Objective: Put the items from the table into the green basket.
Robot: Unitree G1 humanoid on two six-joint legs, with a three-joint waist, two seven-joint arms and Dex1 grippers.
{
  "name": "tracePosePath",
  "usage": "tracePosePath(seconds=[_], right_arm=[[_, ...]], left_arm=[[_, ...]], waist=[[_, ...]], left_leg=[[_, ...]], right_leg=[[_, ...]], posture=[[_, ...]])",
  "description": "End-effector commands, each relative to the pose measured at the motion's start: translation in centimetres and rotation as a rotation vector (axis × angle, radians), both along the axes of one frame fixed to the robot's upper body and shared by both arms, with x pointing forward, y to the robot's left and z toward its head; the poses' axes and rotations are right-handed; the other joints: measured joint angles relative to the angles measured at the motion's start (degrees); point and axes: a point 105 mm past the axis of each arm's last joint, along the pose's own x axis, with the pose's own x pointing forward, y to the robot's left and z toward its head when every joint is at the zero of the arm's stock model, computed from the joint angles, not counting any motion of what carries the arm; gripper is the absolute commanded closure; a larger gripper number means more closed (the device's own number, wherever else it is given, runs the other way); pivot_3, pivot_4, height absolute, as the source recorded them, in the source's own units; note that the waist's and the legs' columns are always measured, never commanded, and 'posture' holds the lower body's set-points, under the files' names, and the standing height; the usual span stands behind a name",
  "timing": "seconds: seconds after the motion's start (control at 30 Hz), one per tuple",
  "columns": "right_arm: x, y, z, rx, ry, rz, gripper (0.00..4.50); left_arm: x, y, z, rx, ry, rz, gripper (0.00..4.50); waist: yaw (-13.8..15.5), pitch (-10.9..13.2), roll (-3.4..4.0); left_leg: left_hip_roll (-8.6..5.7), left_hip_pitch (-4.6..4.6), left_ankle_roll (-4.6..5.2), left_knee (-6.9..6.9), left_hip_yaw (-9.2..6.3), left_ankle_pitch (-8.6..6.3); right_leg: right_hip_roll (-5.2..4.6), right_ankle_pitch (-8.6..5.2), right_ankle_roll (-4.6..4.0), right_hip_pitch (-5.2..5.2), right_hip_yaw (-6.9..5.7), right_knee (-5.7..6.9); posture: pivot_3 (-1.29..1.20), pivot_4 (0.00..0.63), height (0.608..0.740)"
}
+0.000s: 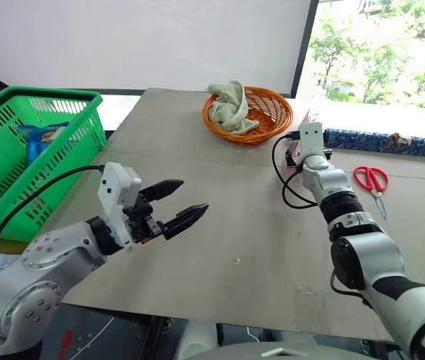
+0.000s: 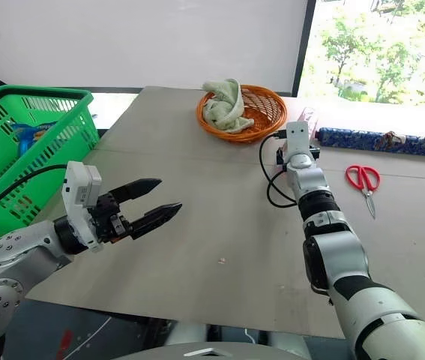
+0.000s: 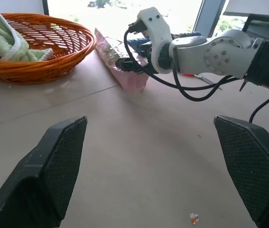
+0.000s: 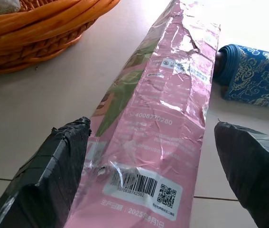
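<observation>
The long pink wrapped box [image 4: 158, 133] lies on the table [image 1: 219, 225] beside the orange wicker basket. My right gripper [image 4: 151, 130] is open, one finger on either side of the box's near end. In the head views the wrist camera hides those fingers. The dark blue patterned roll [image 1: 388, 142] lies just right of the box, and the red-handled scissors [image 1: 372, 181] lie to the right of my right arm. My left gripper [image 1: 173, 202] hangs open and empty over the table's near left part. The green basket [image 1: 17, 150] stands off the table's left edge with a blue item [image 1: 43, 139] inside.
A round orange wicker basket [image 1: 249, 112] holding a pale green cloth [image 1: 227, 105] stands at the far middle of the table. A black cable [image 1: 283, 184] loops from my right wrist onto the tabletop. A tiny scrap [image 1: 236, 261] lies near the front.
</observation>
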Motion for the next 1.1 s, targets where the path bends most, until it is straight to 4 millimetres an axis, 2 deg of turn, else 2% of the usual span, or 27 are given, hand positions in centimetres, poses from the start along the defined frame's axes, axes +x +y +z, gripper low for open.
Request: tracePosePath(seconds=[0.03, 0.2, 0.23, 0.3, 0.37, 0.47, 0.57, 0.7, 0.8, 1.0, 1.1], right_arm=[[-0.3, 0.2, -1.6, 0.081, 0.085, -0.029, 0.0], [-0.3, 0.0, -2.0, 0.114, 0.113, -0.044, 0.0], [-0.5, 0.0, -2.4, 0.117, 0.128, -0.031, 0.26], [-0.7, 0.1, -2.9, 0.113, 0.146, -0.002, 0.93], [-0.9, 0.5, -3.0, 0.1, 0.15, 0.054, 1.91], [-1.1, 0.2, -2.6, 0.087, 0.145, 0.121, 3.28], [-1.8, -0.4, -1.7, 0.095, 0.13, 0.169, 4.38], [-5.0, -1.7, 0.7, 0.164, 0.113, 0.292, 4.48], [-9.1, -3.5, 2.9, 0.235, 0.11, 0.369, 4.48], [-13.9, -2.9, 6.3, 0.372, 0.037, 0.536, 4.48], [-15.9, -1.5, 8.3, 0.455, -0.061, 0.663, 4.48]], left_arm=[[-0.2, -0.4, 0.8, 0.004, -0.053, -0.022, 0.06], [-0.1, -0.2, 0.8, 0.006, -0.056, -0.019, 0.06], [-0.1, -0.2, 0.8, 0.005, -0.057, -0.014, 0.01], [0.0, -0.1, 0.7, 0.002, -0.057, -0.006, 0.0], [0.0, 0.0, 0.6, -0.006, -0.056, 0.001, 0.0], [0.2, 0.2, 0.5, -0.016, -0.055, 0.01, 0.0], [0.3, 0.3, 0.4, -0.032, -0.054, 0.018, 0.0], [0.7, 0.3, 0.4, -0.067, -0.048, 0.024, 0.0], [1.1, 0.1, 0.2, -0.126, -0.016, 0.023, 0.0], [2.1, -1.0, -0.2, -0.273, 0.06, -0.004, 0.0], [2.8, -1.9, 0.4, -0.368, 0.091, -0.037, 0.0]], waist=[[0.0, 0.0, -0.01], [-0.1, -0.1, -0.01], [-0.1, -0.1, -0.01], [0.0, -0.1, -0.01], [0.0, -0.2, -0.02], [0.0, -0.2, -0.02], [0.1, -0.2, -0.01], [0.5, -0.2, 0.04], [0.8, -0.1, 0.29], [-1.7, 0.0, 0.52], [-2.3, 0.0, 0.52]], left_leg=[[0.0, 0.01, 0.0, 0.0, 0.0, 0.0], [0.0, 0.02, 0.01, -0.01, 0.0, 0.0], [0.0, 0.03, 0.01, -0.01, 0.0, 0.0], [0.01, 0.03, 0.01, -0.02, 0.0, -0.01], [0.0, 0.02, 0.02, -0.03, 0.0, -0.01], [0.01, 0.02, 0.02, -0.07, 0.0, -0.01], [0.01, 0.0, 0.02, -0.14, -0.03, -0.01], [0.0, -0.11, 0.21, -0.22, -0.08, -0.13], [0.0, -0.13, 0.26, -0.32, -0.11, -0.16], [0.03, -0.06, 0.29, -0.55, -0.03, -0.17], [0.03, -0.08, 0.29, -0.56, -0.03, -0.17]], right_leg=[[0.0, 0.0, 0.0, 0.0, 0.0, 0.0], [0.0, 0.0, 0.0, 0.01, 0.0, 0.0], [0.0, 0.0, 0.0, 0.01, 0.0, 0.0], [0.0, 0.0, 0.0, 0.01, 0.0, 0.0], [0.0, 0.0, 0.0, 0.01, 0.0, -0.03], [0.0, 0.0, 0.0, 0.01, 0.0, -0.07], [-0.01, 0.0, 0.0, 0.01, -0.01, -0.13], [-0.05, -0.01, 0.01, 0.01, -0.08, -0.32], [-0.05, 0.0, 0.01, 0.02, -0.12, -0.51], [0.07, 0.0, 0.03, 0.01, -0.04, -0.69], [0.13, 0.0, 0.04, 0.01, -0.02, -0.73]], posture=[[0.21, 0.011, 0.74], [0.21, 0.009, 0.74], [0.21, 0.009, 0.74], [0.2, 0.008, 0.74], [0.2, 0.008, 0.74], [0.19, 0.008, 0.74], [0.18, 0.008, 0.74], [0.16, 0.007, 0.74], [0.12, 0.008, 0.74], [0.04, 0.01, 0.74], [0.01, 0.008, 0.74]])
